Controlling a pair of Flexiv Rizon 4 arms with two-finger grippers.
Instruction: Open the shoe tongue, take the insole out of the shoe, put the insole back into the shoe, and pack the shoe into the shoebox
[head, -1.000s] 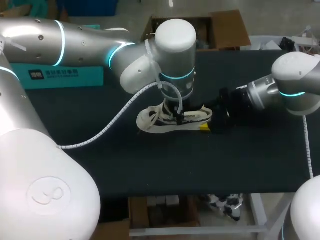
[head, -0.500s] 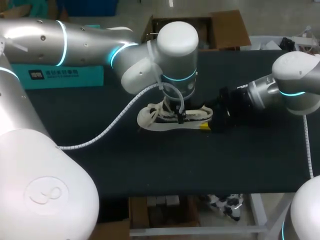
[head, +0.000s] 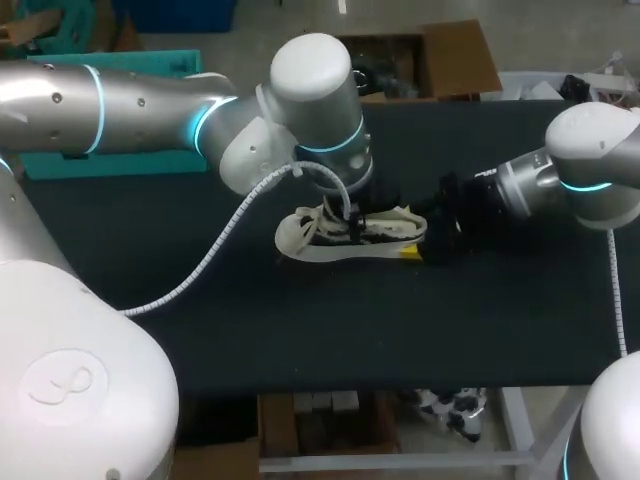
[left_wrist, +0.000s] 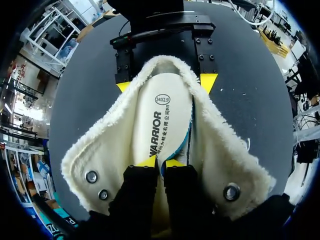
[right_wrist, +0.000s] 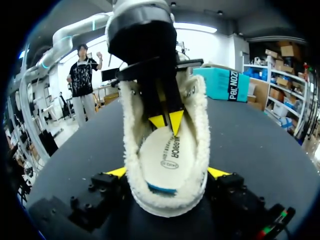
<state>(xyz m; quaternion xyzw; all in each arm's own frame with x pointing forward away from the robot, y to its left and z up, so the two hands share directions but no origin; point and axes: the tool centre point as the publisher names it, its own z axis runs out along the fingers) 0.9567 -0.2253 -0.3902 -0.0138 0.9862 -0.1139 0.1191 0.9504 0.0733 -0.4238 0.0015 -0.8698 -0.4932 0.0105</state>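
At the far left of the dark surface (head: 300, 330) a teal box (right_wrist: 225, 82) sits well apart from everything else, partly hidden under the left arm (head: 150, 105); that arm comes in from the left and bends down over the middle of the surface. There the shoe (head: 300, 240) stands on its sole, toe toward the left and heel toward the right; its fleece-lined upper is spread wide open, with metal eyelets showing on both flaps.

The left end effector (left_wrist: 161, 162) reaches down into the shoe's opening from above; its two yellow tips stand almost together at the front part of the insole (left_wrist: 162, 120), pinched on it. One long edge of the pale insole is raised there (the blue underside shows along it) and runs into the narrow gap between the tips. The rest of the insole lies inside the shoe, reaching back to the heel, where its end is raised too.

Further right, the right end effector (right_wrist: 167, 172) lies low at the heel, just above the surface; its fingers stand wide apart, one yellow tip pressed against each side of the heel, so it grips the shoe from two sides. The right arm (head: 590, 165) stretches away from it toward the right edge of the surface; the two end effectors are near each other but not touching.
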